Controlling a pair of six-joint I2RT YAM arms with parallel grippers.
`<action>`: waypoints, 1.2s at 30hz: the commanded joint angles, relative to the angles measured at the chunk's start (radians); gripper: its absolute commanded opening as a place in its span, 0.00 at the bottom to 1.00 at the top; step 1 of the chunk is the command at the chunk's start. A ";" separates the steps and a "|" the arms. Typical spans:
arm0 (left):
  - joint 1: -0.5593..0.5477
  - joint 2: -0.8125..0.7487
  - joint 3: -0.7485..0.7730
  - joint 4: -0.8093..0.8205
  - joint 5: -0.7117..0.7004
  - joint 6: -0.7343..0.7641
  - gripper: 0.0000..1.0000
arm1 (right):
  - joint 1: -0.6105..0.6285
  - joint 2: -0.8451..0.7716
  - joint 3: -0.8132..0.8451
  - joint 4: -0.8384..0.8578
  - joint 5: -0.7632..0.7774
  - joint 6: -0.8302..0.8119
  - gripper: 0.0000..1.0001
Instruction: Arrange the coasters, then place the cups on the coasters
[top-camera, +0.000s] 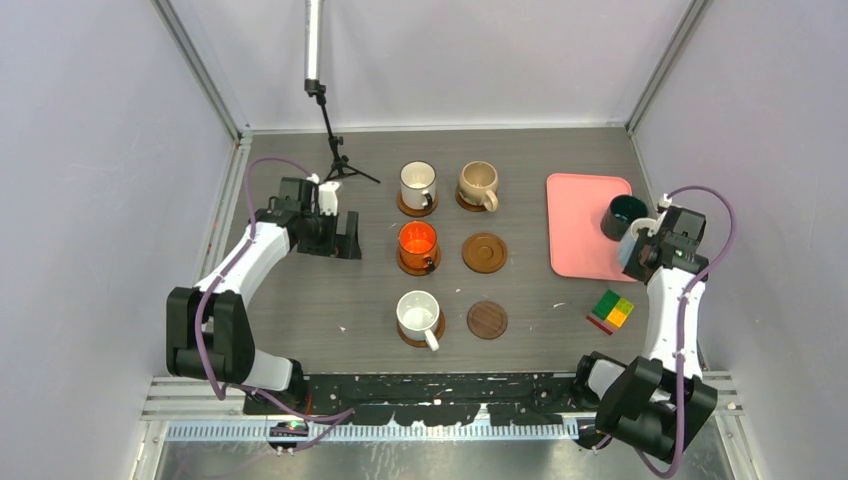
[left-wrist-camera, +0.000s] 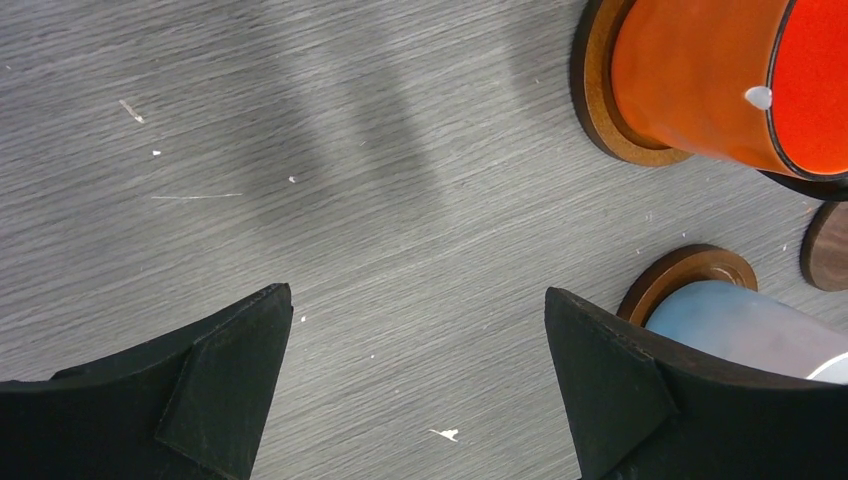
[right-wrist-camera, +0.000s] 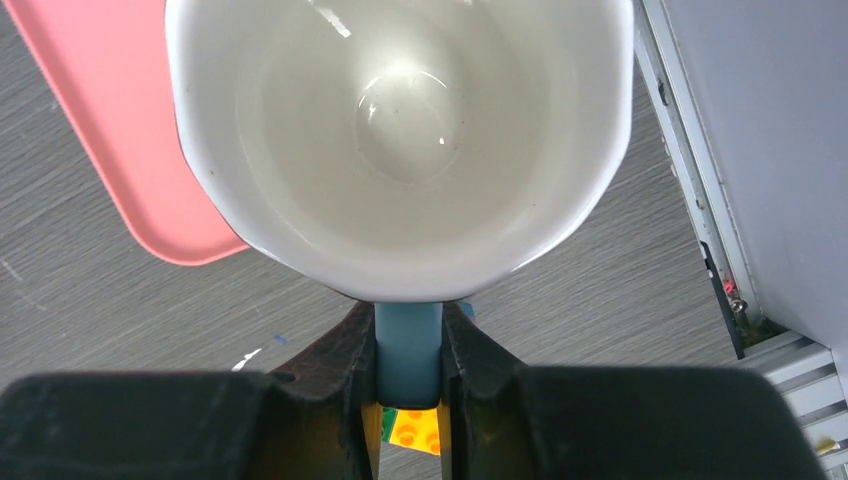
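Nearest me a white cup (top-camera: 418, 311) sits on a coaster (top-camera: 441, 327). The dark flat coaster (top-camera: 487, 320) lies alone beside it, with toy bricks (top-camera: 611, 309) off right. My right arm rises there, wrist bent over the near corner of the pink tray (top-camera: 575, 230), right pincer (right-wrist-camera: 408, 330) clamped on the blue handle of a white-lined cup (right-wrist-camera: 400, 140). My left arm reaches forward, left pincer (left-wrist-camera: 418, 370) spread wide above the tabletop (left-wrist-camera: 350, 200) beside the orange cup (top-camera: 418, 240). Farther off, a dark green cup (top-camera: 625, 217) stands at the tray's right edge, and a second white cup (top-camera: 417, 183) and a beige cup (top-camera: 478, 183) stand on coasters.
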 joint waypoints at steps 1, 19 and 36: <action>-0.002 -0.003 0.022 0.043 0.029 -0.002 1.00 | -0.002 -0.091 0.054 0.025 -0.081 -0.044 0.00; -0.002 -0.024 0.045 0.036 0.022 -0.015 1.00 | 0.275 -0.073 0.321 -0.081 -0.335 -0.092 0.00; -0.002 -0.007 0.102 -0.002 -0.021 0.028 1.00 | 0.811 0.162 0.153 0.357 -0.258 -0.179 0.00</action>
